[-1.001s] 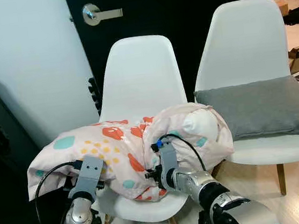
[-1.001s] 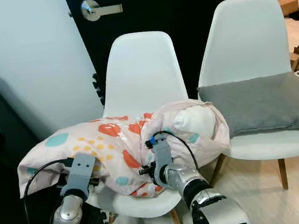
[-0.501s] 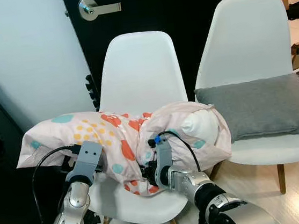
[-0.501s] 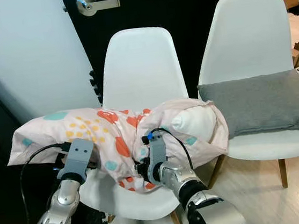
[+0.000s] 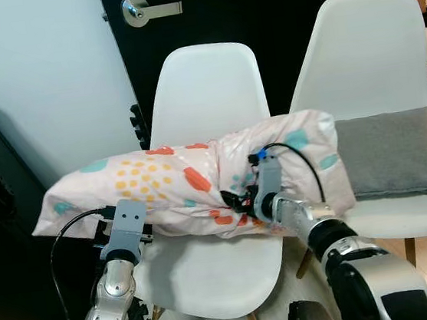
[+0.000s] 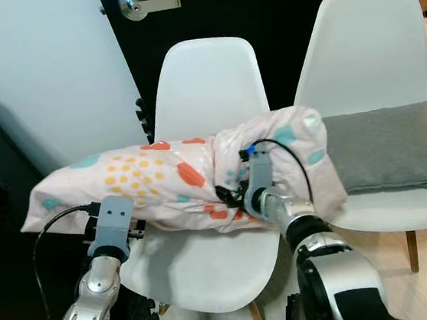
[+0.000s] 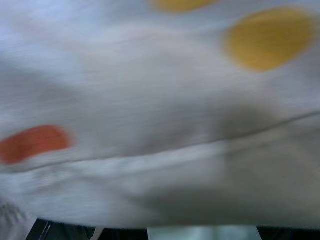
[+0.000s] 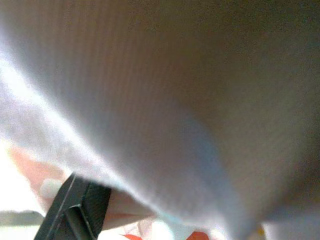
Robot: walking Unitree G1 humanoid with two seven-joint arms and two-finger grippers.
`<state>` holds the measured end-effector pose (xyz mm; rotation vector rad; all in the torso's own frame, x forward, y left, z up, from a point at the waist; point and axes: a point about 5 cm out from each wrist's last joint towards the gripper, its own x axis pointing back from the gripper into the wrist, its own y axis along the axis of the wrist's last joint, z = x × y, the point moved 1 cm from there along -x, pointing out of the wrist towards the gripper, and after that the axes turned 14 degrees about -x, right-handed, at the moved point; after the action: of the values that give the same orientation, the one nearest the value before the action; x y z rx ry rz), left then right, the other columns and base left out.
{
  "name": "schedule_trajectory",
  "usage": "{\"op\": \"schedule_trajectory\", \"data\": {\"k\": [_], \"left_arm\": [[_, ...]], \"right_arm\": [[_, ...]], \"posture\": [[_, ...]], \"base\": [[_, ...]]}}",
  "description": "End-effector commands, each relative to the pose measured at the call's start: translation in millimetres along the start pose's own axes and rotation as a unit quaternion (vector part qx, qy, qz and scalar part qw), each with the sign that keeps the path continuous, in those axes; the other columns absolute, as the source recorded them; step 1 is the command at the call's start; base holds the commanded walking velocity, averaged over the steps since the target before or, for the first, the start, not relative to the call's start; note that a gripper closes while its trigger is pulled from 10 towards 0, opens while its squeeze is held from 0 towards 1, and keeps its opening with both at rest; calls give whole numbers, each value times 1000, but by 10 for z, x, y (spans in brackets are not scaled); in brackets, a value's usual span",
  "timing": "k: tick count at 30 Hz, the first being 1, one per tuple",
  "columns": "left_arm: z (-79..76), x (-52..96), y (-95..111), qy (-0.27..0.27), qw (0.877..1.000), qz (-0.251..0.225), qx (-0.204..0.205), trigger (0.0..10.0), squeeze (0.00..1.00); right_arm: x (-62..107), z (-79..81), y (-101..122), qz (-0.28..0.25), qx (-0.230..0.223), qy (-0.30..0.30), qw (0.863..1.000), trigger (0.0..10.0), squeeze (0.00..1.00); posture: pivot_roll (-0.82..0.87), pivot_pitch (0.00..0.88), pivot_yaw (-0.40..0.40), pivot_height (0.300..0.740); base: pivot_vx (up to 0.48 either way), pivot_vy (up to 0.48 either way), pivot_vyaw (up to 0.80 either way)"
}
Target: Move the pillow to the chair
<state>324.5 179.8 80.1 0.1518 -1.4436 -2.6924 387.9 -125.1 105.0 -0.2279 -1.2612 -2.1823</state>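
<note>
While the spotted pillow (image 5: pixel 178 183) hangs above the white chair's (image 5: pixel 211 272) seat, the right gripper (image 5: pixel 237 201) pinches its fabric and the left gripper (image 5: pixel 141 231), fingers hidden, presses beneath, beside a grey cushion (image 5: pixel 398 154).

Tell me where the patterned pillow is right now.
In the left eye view the patterned pillow is held between the left gripper and right gripper above the left white chair, its right end overlapping the grey cushion.
</note>
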Motion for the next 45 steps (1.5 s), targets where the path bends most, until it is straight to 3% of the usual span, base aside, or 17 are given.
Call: {"op": "schedule_trajectory", "data": {"k": [1, 7, 11, 12, 17, 21, 25, 29, 30, 33, 34, 41, 45], "left_arm": [[50, 20, -62, 11, 1000, 16, 10, 10000, 0], [34, 58, -58, 9, 1000, 13, 1, 10000, 0], [-51, 101, 50, -4, 1000, -2, 7, 10000, 0], [-112, 108, 134, -18, 1000, -17, 16, 10000, 0], [-229, 128, 280, -58, 996, -50, 39, 10000, 0], [-424, 195, 556, -125, 984, -115, 49, 10000, 0], [-446, 215, 633, -134, 981, -132, 48, 10000, 0], [-384, 206, 807, -121, 978, -161, 47, 10000, 0], [-305, 180, 921, -104, 977, -178, 49, 10000, 0], [-221, 153, 1008, -86, 977, -191, 48, 10000, 0], [-113, 113, 1080, -61, 977, -202, 37, 10000, 0], [135, 38, 1179, -15, 976, -216, 10, 10000, 0], [128, 48, 1127, -15, 978, -208, -2, 10000, 0]], "right_arm": [[93, -196, 138, -23, -20, -49, 998, 10000, 1000], [188, -203, 419, -54, -24, -29, 998, 10000, 1000], [176, -39, 500, -47, -12, 23, 999, 10000, 1000], [155, 43, 510, -46, -25, 39, 998, 10000, 1000], [110, 163, 503, -53, -44, 56, 996, 10000, 1000], [-2, 373, 416, -58, -84, 66, 993, 10000, 1000], [-31, 422, 376, -54, -92, 68, 992, 10000, 1000], [-77, 509, 273, -32, -84, 76, 993, 10000, 1000], [-94, 535, 205, -15, -72, 79, 994, 10000, 1000], [-102, 548, 152, 0, -59, 83, 995, 10000, 1000], [-99, 538, 113, 13, -44, 88, 995, 10000, 1000], [-36, 369, 116, 27, -5, 76, 997, 10000, 1000], [8, 349, 181, 21, 2, 93, 995, 10000, 1000]], "posture": [[20, 57, 46, 555], [21, 60, 44, 555], [14, 61, 41, 555], [14, 60, 40, 555], [14, 60, 40, 555], [13, 53, 38, 555], [14, 51, 37, 555], [19, 48, 26, 555], [19, 47, 24, 555], [19, 47, 24, 555], [19, 47, 24, 555], [2, 56, 30, 555], [-1, 58, 32, 555]], "base": [[0, 0, 0], [0, 0, 0], [0, 0, 0], [0, 0, 0], [0, 0, 0], [0, 0, 0], [0, 0, 0], [0, 0, 0], [0, 0, 0], [0, 0, 0], [0, 0, 0], [0, 0, 0], [0, 0, 0]]}}
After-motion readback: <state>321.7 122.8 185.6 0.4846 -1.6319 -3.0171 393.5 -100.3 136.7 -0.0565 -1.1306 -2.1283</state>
